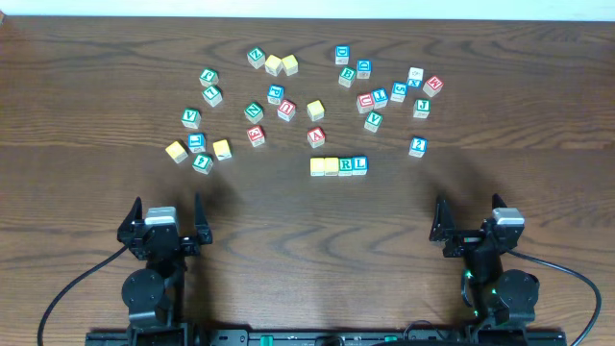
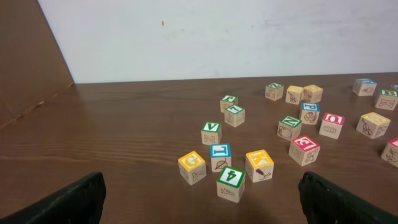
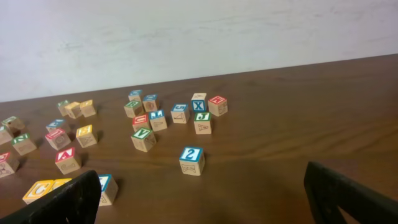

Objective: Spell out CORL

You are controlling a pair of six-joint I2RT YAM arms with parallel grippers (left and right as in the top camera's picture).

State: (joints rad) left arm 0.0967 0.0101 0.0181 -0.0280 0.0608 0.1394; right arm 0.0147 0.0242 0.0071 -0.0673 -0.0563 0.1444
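A row of four blocks lies at the table's middle: two yellow-topped blocks [image 1: 318, 166] [image 1: 332, 165], a green R block [image 1: 345, 165] and a blue L block [image 1: 359, 164]. In the right wrist view the row's left end [image 3: 38, 188] and the blue L block [image 3: 107, 185] show at the lower left. My left gripper [image 1: 164, 224] is open and empty at the front left, its fingers at the frame's lower corners in the left wrist view [image 2: 199, 199]. My right gripper [image 1: 471, 223] is open and empty at the front right, seen too in the right wrist view [image 3: 199, 196].
Many loose letter blocks lie scattered across the far half of the table. A blue 2 block [image 1: 417, 146] [image 3: 191, 160] stands ahead of the right gripper. A green 4 block [image 2: 231, 182], yellow blocks [image 2: 192, 167] [image 2: 259, 165] and a blue block [image 2: 220, 155] sit ahead of the left gripper.
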